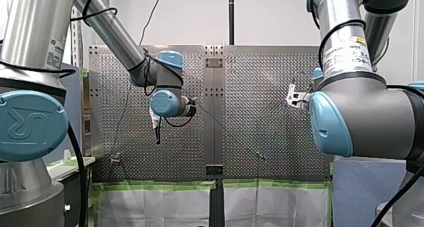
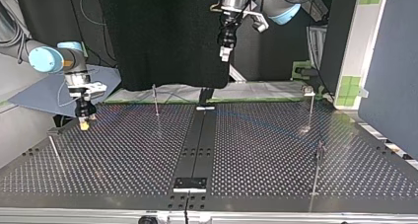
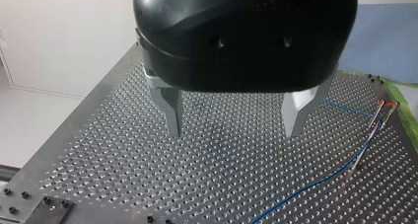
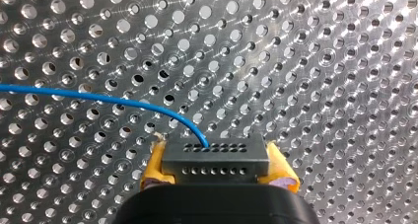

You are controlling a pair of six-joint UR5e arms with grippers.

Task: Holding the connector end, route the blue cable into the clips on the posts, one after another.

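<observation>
In the right wrist view my right gripper [image 4: 215,177] is shut on a grey connector block [image 4: 215,160], held between its yellow pads [image 4: 153,167] just above the perforated table [image 4: 320,61]. The blue cable [image 4: 98,98] leaves the connector and curves off to one side. In the top view my right gripper [image 2: 85,124] hangs low at the left, near a thin post [image 2: 54,147]. My left gripper [image 2: 225,51] hovers high at the back; its metal fingers [image 3: 172,110] stand open with nothing between them. Beside them the blue cable [image 3: 340,169] runs through the forked clip of one slim post [image 3: 378,113].
More posts stand on the table in the top view: one at the back middle [image 2: 156,99], two at the right [image 2: 311,108] [image 2: 319,162]. A dark rail [image 2: 197,142] with a bracket [image 2: 190,183] splits the table. Green tape [image 3: 406,110] marks the edge.
</observation>
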